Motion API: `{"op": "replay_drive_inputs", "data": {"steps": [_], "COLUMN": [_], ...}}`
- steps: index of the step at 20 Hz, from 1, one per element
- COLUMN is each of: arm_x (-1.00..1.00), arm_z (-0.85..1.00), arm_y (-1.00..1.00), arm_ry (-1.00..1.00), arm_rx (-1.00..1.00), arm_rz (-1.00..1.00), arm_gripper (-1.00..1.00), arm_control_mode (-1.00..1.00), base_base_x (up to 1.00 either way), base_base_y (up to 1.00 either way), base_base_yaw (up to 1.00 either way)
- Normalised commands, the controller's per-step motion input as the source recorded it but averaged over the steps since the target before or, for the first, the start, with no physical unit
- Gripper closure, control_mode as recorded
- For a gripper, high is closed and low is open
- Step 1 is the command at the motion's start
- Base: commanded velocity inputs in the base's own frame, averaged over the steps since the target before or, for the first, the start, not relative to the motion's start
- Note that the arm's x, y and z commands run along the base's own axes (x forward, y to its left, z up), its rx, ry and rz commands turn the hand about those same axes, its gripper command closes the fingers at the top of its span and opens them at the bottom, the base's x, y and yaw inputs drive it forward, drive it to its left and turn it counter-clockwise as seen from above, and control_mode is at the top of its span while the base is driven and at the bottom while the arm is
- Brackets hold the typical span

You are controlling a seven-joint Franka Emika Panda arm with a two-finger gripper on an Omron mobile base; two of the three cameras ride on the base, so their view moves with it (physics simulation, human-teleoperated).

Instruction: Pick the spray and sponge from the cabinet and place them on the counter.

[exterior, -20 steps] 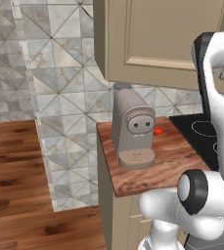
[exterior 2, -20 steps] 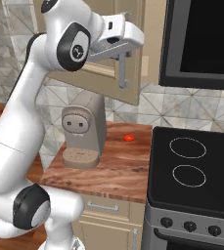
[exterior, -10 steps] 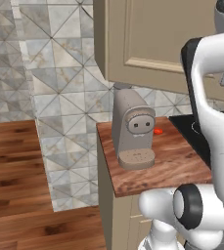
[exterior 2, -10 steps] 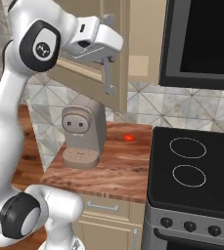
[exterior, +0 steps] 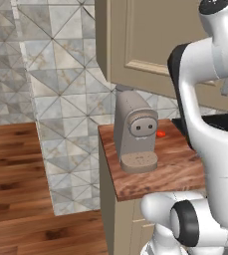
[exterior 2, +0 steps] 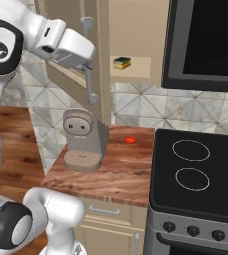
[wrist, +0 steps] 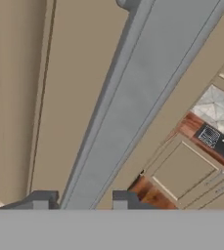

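Note:
The cabinet [exterior 2: 135, 30] stands open, its door [exterior 2: 103, 60] swung out edge-on toward me. Inside, on the shelf, lies the sponge [exterior 2: 121, 63], dark green over yellow. The spray is hidden from view. My gripper [exterior 2: 88, 65] is at the door's long grey bar handle [exterior 2: 89, 82]. In the hand view the handle [wrist: 133, 107] runs between my gripper's [wrist: 81, 200] two tips, with a thin gap on one side, so I cannot tell whether they still press on it. The wood counter [exterior 2: 120, 169] lies below.
A big grey coffee machine [exterior 2: 83, 139] stands on the counter's left part, right under the open door. A small red-orange thing [exterior 2: 131, 141] lies near the wall. A black stovetop [exterior 2: 200, 169] adjoins on the right, with a dark microwave [exterior 2: 205, 40] above it.
The arm has pulled the cabinet door from ajar to wide open, swinging left with the handle. The sponge on the shelf has come into view.

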Motion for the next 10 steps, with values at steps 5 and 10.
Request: {"op": "replay_drive_inputs", "data": {"steps": [5, 10], "arm_x": [-0.80, -0.76], "arm_z": [-0.22, -0.26], "arm_y": [0.03, 0.09], "arm_ry": [0.00, 0.00], "arm_rx": [0.00, 0.00], "arm_rz": [-0.17, -0.16], "arm_gripper": [1.00, 1.00], "arm_control_mode": [-1.00, -1.00], "base_base_x": [0.00, 0.00], "base_base_y": [0.00, 0.00], "base_base_yaw": [0.00, 0.00]}}
